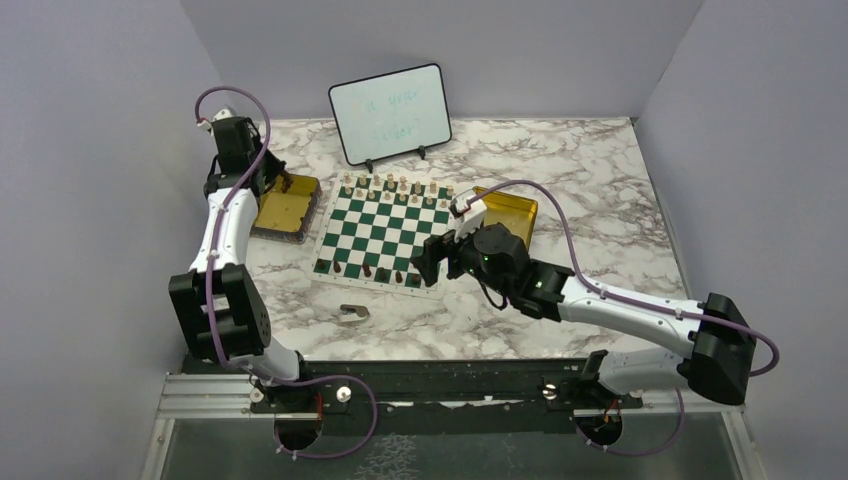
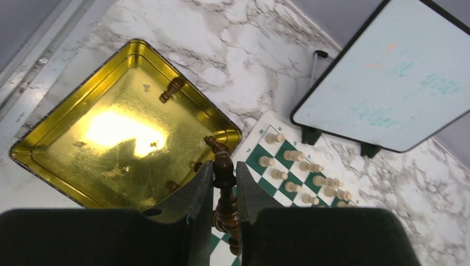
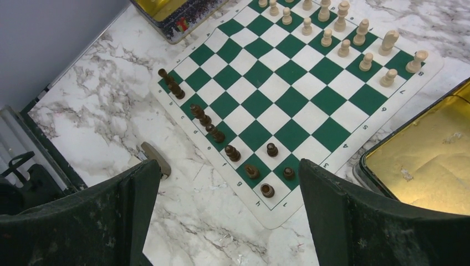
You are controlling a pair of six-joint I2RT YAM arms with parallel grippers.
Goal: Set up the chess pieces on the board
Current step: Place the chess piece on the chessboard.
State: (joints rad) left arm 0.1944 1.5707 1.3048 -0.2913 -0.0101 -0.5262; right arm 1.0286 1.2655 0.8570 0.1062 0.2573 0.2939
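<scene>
The green and white board lies mid-table. Light tan pieces fill its two far rows, also seen in the right wrist view. Several dark brown pieces stand along its near rows. My left gripper hovers over the left gold tin's far edge, shut on a tall dark brown piece. A few dark pieces lie in that tin. My right gripper is open and empty above the board's near right corner.
A whiteboard stands behind the board. A second gold tin sits at the board's right. A small brownish-grey stapler lies on the marble in front of the board.
</scene>
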